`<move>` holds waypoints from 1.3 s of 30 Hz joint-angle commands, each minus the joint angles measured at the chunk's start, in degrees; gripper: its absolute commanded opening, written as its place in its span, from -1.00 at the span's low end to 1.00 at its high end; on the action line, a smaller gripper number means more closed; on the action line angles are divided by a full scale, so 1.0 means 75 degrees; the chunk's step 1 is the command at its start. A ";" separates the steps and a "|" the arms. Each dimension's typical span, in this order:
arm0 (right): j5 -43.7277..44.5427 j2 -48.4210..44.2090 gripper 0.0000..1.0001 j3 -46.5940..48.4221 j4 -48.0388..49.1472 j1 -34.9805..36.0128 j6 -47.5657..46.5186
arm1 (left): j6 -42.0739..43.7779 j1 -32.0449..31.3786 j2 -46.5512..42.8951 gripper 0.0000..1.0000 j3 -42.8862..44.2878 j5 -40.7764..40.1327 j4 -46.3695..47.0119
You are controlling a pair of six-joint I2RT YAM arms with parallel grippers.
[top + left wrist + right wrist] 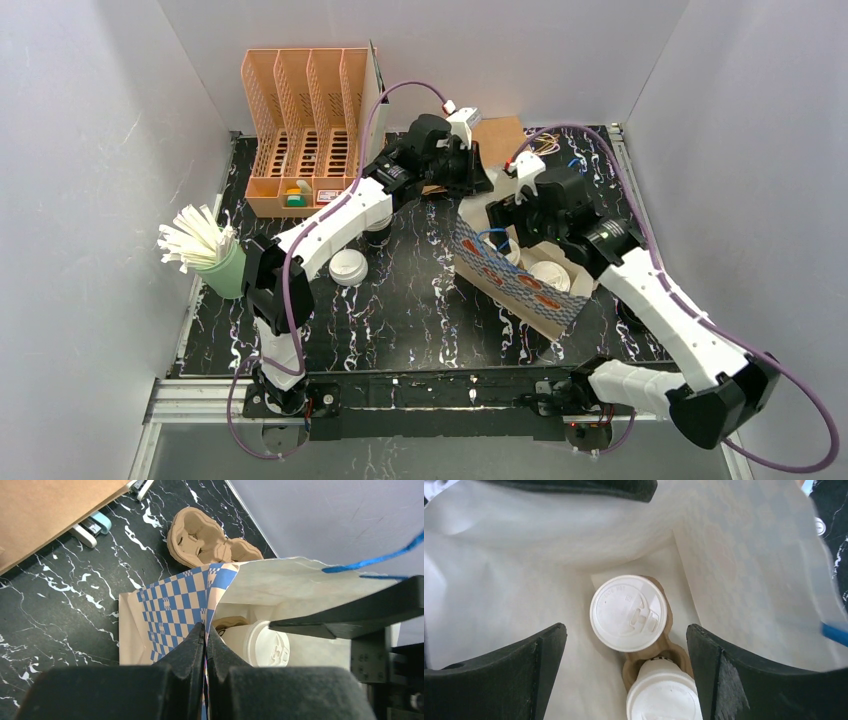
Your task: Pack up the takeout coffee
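my left gripper [205, 630] is pressed shut on the paper bag [172, 612] rim, apparently to hold its mouth open for loading. my right gripper [626, 645] is fully spread inside. below it sits the pulp tray [674, 652], with the near cup [663, 692] at 5 o'clock and the far cup [628, 613] at 12 o'clock.

Top cam overhead, whole table [400, 315], L+R wrist cams close, both into bag [520, 285]
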 commanded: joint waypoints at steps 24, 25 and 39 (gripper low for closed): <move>-0.0571 -0.0958 0.89 0.0371 0.0854 -0.0019 0.0368 | 0.0031 0.0172 -0.2021 -1.00 -0.0923 -0.2382 -0.1089; -0.0480 -0.0886 0.89 0.0498 0.0862 -0.0019 0.0379 | -0.0023 0.0235 -0.2064 -1.00 -0.0995 -0.2506 -0.1135; 0.1254 -0.0406 0.87 0.1698 0.0657 -0.0018 0.1219 | -0.0279 0.0585 -0.3055 -0.13 -0.1271 -0.4815 -0.1814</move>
